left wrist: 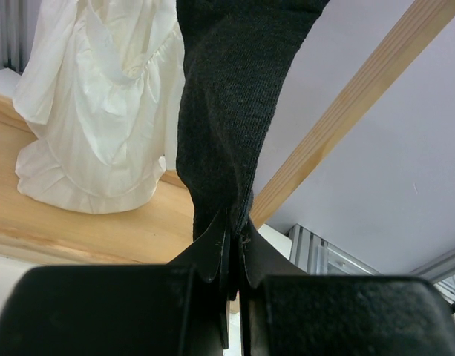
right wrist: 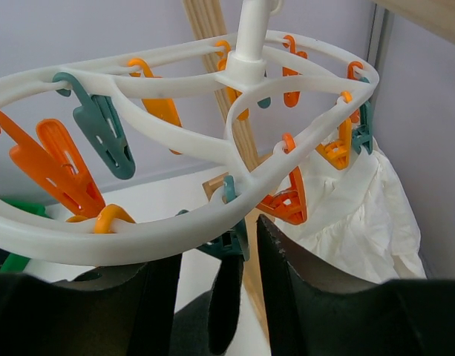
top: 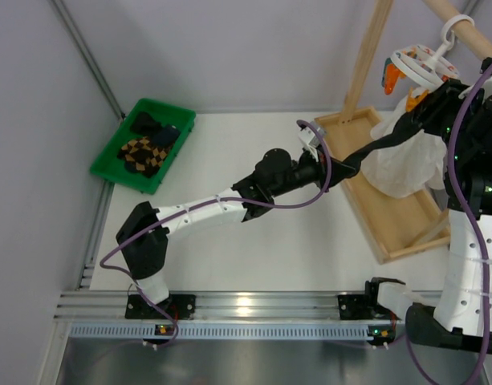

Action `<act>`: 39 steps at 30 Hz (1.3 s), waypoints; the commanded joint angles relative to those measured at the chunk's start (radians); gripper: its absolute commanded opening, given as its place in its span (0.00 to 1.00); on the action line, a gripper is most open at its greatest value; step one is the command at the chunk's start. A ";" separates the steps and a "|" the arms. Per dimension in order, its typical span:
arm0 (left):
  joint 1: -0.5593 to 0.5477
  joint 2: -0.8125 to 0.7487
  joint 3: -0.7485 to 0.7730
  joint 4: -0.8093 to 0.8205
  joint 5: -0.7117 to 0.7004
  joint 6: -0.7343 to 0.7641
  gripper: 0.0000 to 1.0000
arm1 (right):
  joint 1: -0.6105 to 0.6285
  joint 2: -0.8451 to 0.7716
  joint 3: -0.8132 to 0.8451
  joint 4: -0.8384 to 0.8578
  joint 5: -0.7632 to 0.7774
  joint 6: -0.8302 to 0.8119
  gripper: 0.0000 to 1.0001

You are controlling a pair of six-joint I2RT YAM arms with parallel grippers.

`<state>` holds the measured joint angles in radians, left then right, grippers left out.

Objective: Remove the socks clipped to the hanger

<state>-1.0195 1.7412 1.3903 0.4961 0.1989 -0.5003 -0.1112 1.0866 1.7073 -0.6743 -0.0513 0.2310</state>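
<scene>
The white round hanger (top: pixel 422 64) hangs by its hook from a wooden beam at the top right. One plain dark sock (top: pixel 382 144) stretches taut from it down to my left gripper (top: pixel 342 167). In the left wrist view my left gripper (left wrist: pixel 234 230) is shut on the sock's (left wrist: pixel 227 111) lower end. In the right wrist view the hanger's ring (right wrist: pixel 175 230) carries orange and teal clips. A teal clip (right wrist: pixel 238 237) pinches the sock's top (right wrist: pixel 227 297). My right gripper (right wrist: pixel 216 256) is open, one finger on each side of that clip.
A green bin (top: pixel 109 156) at the far left holds an argyle sock (top: pixel 141 154) and dark socks (top: pixel 153 127). A wooden rack with a tray base (top: pixel 374 216) stands at the right. A large white cloth (top: pixel 406 164) hangs over it, under the hanger.
</scene>
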 commanded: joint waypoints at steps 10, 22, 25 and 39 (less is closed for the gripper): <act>0.004 -0.049 -0.002 0.038 0.027 -0.014 0.00 | 0.010 0.002 -0.003 0.125 0.011 -0.002 0.42; 0.004 -0.039 0.001 0.036 0.030 -0.018 0.00 | 0.010 0.012 -0.009 0.124 0.033 0.008 0.00; 0.007 -0.037 -0.005 0.036 0.030 -0.021 0.00 | 0.010 0.010 -0.014 0.119 0.038 0.008 0.00; 0.265 -0.026 0.075 -0.410 -0.398 0.275 0.00 | 0.010 -0.027 -0.086 0.105 0.021 0.036 0.00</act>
<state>-0.8398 1.7363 1.4029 0.2054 0.0162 -0.3511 -0.1112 1.0718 1.6421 -0.6056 -0.0467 0.2485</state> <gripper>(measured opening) 0.034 0.103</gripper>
